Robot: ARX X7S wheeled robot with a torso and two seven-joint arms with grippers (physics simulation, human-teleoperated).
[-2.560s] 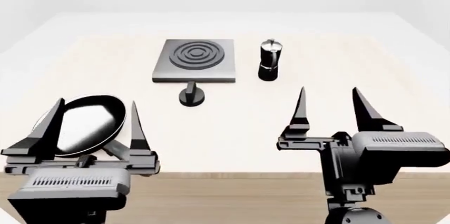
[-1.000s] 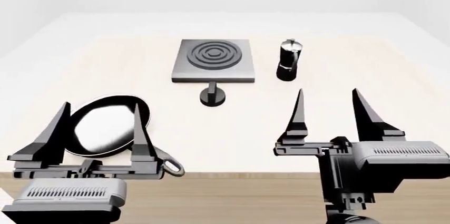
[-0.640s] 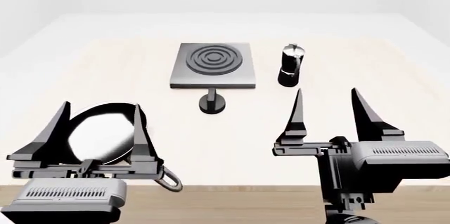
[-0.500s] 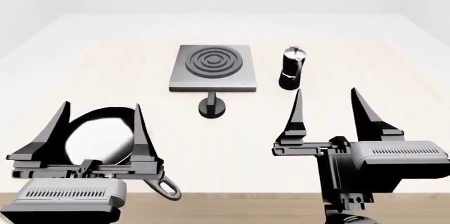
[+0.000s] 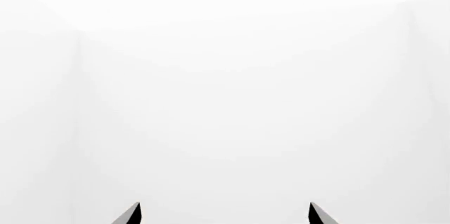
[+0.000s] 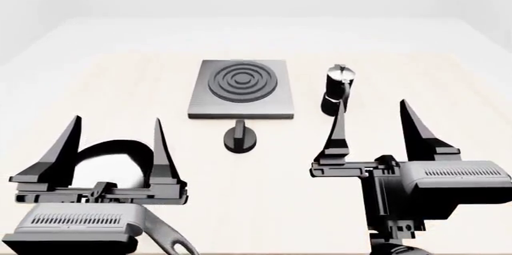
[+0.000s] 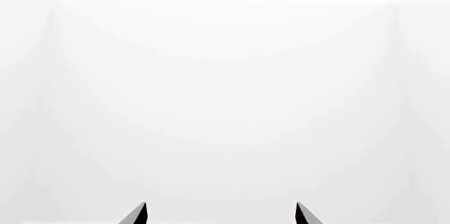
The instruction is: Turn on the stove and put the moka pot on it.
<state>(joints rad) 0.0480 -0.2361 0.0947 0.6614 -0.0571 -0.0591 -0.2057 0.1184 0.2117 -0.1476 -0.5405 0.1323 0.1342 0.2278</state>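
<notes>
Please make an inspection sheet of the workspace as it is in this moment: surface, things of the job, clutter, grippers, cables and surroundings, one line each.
Surface: plain white table, flat, with four things on it.
Job's things: stove lies flat in the middle of the table, with nothing on its ring burner; its black knob stands just in front of it; moka pot stands upright to the right of the stove, apart from it.
Clutter: black frying pan at near left, partly hidden behind the left gripper.
Grippers: left gripper and right gripper are both open and empty, held above the near edge.
Cables: nothing seen.
Surroundings: plain white walls; both wrist views show only white.
</notes>
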